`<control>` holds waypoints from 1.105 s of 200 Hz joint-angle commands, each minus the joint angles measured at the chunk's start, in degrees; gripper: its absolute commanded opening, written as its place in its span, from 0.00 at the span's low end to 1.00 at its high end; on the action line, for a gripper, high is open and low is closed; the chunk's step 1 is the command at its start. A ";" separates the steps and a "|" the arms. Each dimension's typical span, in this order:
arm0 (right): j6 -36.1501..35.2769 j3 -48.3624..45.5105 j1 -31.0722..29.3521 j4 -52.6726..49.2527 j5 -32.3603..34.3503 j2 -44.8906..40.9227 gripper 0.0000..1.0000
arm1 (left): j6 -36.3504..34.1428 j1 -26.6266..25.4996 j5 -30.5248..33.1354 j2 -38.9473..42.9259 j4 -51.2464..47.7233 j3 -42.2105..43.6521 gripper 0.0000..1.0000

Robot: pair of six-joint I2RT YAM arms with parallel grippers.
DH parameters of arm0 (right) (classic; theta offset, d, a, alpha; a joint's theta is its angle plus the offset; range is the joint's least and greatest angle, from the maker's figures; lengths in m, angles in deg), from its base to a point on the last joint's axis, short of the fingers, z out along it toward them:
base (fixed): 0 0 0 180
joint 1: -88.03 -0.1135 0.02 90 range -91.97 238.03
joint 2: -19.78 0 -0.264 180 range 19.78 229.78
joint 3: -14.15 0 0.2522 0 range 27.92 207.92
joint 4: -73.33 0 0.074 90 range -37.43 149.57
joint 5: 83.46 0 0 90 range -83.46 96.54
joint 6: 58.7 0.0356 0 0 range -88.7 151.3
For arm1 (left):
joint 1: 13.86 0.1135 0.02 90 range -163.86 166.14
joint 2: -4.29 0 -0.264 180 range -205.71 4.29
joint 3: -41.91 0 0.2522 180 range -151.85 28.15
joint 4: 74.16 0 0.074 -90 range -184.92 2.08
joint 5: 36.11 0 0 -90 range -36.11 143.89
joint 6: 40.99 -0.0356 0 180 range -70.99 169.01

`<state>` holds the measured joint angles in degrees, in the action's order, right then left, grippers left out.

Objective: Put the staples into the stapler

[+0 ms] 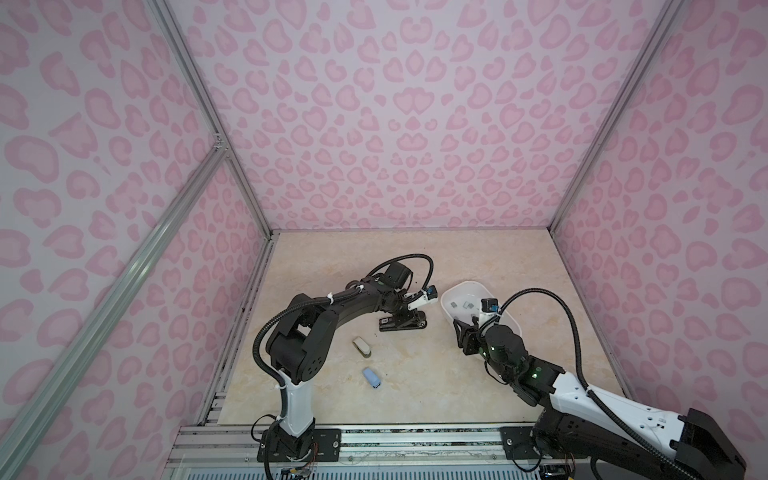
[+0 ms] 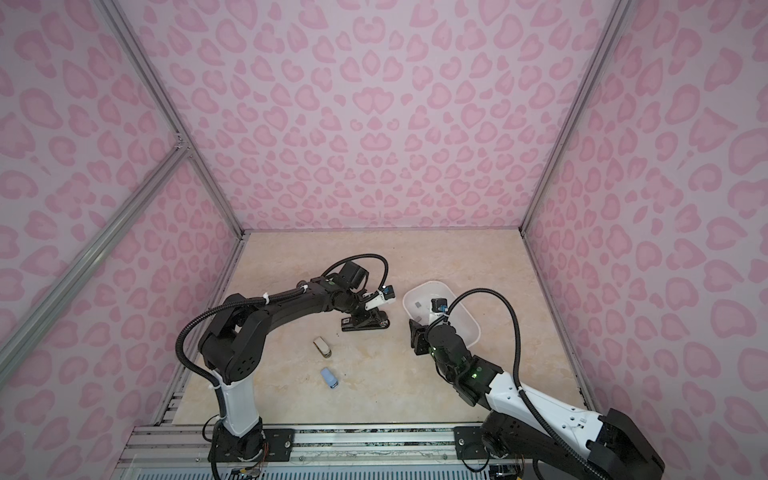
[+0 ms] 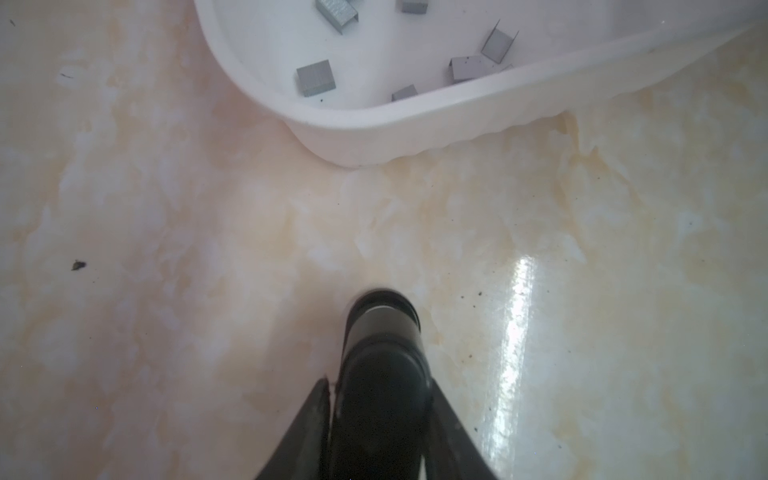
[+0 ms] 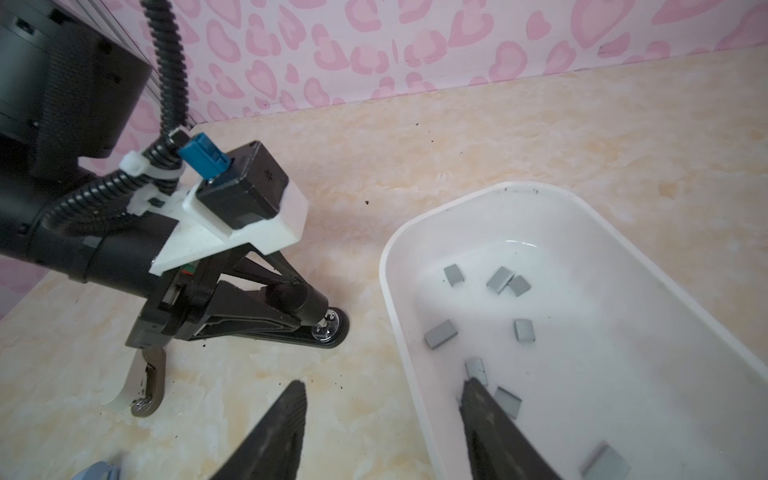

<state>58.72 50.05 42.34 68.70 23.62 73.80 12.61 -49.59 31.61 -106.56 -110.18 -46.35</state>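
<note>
The black stapler (image 1: 399, 326) (image 2: 361, 326) lies left of the white tray, its base flat on the table. My left gripper (image 1: 409, 318) (image 3: 379, 382) is shut on the stapler's (image 3: 382, 332) (image 4: 266, 324) black upper arm, one jaw against each side. Several small grey staples (image 1: 465, 304) (image 3: 315, 77) (image 4: 440, 333) lie loose inside the tray. My right gripper (image 1: 464, 323) (image 2: 417, 328) (image 4: 384, 383) is open and empty at the tray's near left corner. It straddles the rim, one fingertip over the table, the other over the tray floor beside a staple.
The white tray (image 1: 446, 291) (image 2: 409, 293) (image 3: 374, 137) (image 4: 388, 266) stands right of centre. A small beige stapler (image 1: 361, 346) (image 4: 143, 386) and a small blue stapler (image 1: 372, 377) (image 2: 330, 378) lie nearer the front. Pink patterned walls enclose the table on three sides.
</note>
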 commanded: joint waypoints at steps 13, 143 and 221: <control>0.77 -0.50 0.25 1.04 0.41 0.46 0.60 | -0.16 0.06 -0.70 -0.95 -1.65 -1.05 0.28; 1.66 0.62 0.37 1.86 -1.13 3.19 0.60 | 0.28 0.00 0.35 -1.70 -1.92 -2.20 0.29; 3.44 1.60 0.34 4.19 -4.87 4.15 0.54 | 2.20 -0.04 -3.54 11.43 -2.20 1.09 0.04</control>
<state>61.13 51.09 42.66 70.01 20.45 77.93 13.57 -49.65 31.13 -100.76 -112.68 -46.76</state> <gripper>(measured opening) 0.552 0.289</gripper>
